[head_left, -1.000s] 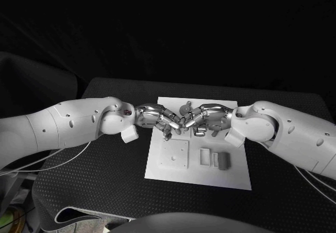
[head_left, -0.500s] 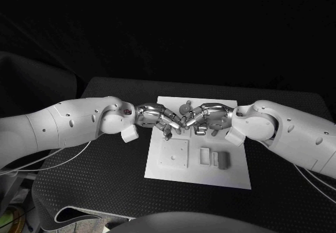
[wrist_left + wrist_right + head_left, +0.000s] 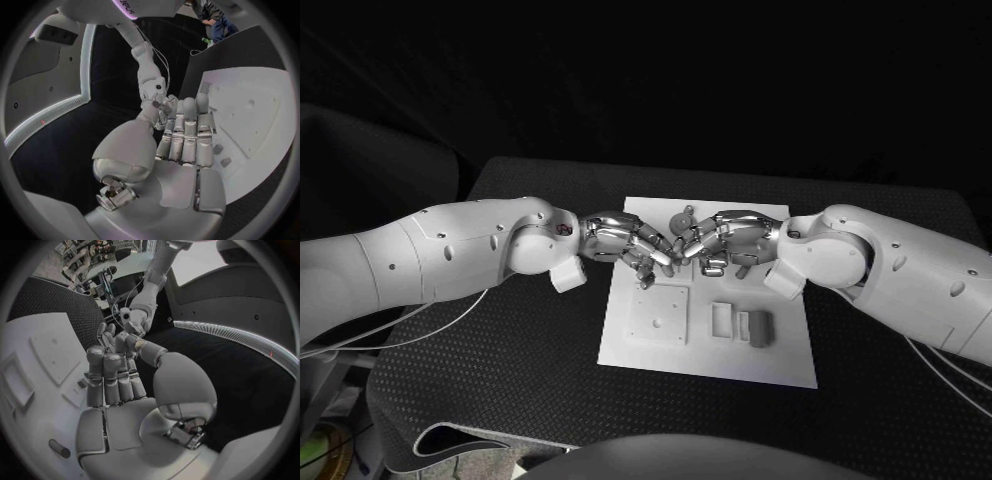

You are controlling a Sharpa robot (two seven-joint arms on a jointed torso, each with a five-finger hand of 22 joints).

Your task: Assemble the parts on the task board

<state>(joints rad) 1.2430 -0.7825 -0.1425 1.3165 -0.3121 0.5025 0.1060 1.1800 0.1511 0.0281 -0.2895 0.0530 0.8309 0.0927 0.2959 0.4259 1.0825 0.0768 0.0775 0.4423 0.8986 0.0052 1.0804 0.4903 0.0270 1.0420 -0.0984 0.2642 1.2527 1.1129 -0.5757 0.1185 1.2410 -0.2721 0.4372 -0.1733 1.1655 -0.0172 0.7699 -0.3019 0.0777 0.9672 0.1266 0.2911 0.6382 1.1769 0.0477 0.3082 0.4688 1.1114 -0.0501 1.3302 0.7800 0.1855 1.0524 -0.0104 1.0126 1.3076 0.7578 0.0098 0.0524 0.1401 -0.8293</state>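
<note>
The white task board (image 3: 707, 350) lies in the middle of the black table. My left hand (image 3: 629, 243) and right hand (image 3: 728, 240) hover over its far half, fingertips meeting at the middle. Their fingers are curled toward each other, and whether a part sits between them is hidden. In the left wrist view my left hand (image 3: 184, 145) reaches out with fingers side by side over the board (image 3: 250, 115), the right hand (image 3: 164, 104) at its tips. The right wrist view shows my right hand (image 3: 112, 385) likewise, with the left hand (image 3: 109, 334) at its tips. A grey part (image 3: 759, 328) lies on the board's near right.
A raised square plate (image 3: 661, 315) sits on the board's left half and a slotted frame (image 3: 723, 320) beside the grey part. A round peg (image 3: 685, 215) stands at the board's far edge. Black table (image 3: 502, 340) lies on both sides of the board. Cables hang from both arms.
Both hands stay fingertip to fingertip; neither hand has shifted. The board and the parts on it have not moved.
</note>
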